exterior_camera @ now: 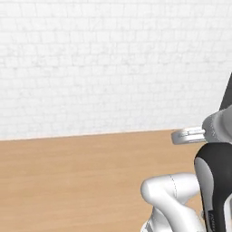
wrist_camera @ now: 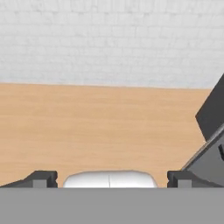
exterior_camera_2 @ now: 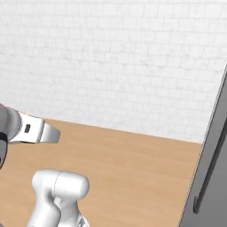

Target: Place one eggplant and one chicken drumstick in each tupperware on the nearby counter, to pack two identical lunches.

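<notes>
The gripper (wrist_camera: 109,178) is spread wide, grasping nothing. Ahead of it lies bare wooden floor (wrist_camera: 96,127); beyond, a white brick wall (wrist_camera: 109,39). A dark grey panel (wrist_camera: 214,144) stands to its right.

Wooden floor: runs across the foreground in both base views and across the middle of the hand view; its far edge meets the brick wall (exterior_camera: 90,63) standing behind it.

Tall panel with a bar handle (exterior_camera_2: 213,168): stands upright at the floor's right side, at the right edge of each view.

Robot arm (exterior_camera: 181,199): shows in front of the floor, left of the panel.
</notes>
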Robot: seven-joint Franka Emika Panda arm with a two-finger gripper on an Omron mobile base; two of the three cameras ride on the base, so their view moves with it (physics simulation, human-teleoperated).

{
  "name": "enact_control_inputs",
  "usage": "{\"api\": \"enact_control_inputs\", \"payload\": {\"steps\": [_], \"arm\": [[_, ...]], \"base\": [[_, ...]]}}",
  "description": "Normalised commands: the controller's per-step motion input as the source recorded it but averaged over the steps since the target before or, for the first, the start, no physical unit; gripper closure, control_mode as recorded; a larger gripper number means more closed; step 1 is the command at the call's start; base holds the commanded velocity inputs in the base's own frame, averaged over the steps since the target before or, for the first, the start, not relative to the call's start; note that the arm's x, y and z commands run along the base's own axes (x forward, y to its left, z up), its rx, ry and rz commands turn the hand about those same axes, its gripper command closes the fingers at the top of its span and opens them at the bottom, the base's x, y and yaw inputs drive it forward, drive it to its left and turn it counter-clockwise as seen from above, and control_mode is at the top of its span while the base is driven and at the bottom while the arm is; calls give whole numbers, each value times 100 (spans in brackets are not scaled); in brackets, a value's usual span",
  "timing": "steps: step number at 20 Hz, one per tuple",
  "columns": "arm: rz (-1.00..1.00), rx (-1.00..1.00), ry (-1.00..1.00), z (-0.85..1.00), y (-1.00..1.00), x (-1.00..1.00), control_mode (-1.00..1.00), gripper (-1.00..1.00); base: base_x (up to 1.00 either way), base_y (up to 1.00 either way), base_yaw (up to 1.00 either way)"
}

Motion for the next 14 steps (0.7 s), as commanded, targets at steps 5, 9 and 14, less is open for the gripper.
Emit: {"api": "enact_control_inputs", "payload": {"steps": [5, 9, 14], "arm": [[0, 0, 0, 0, 0, 0, 100, -100], [0, 0, 0, 0, 0, 0, 100, -100], [0, 0, 0, 0, 0, 0, 100, -100]], "base": [[100, 77, -7], [100, 75, -12], [100, 80, -43]]}}
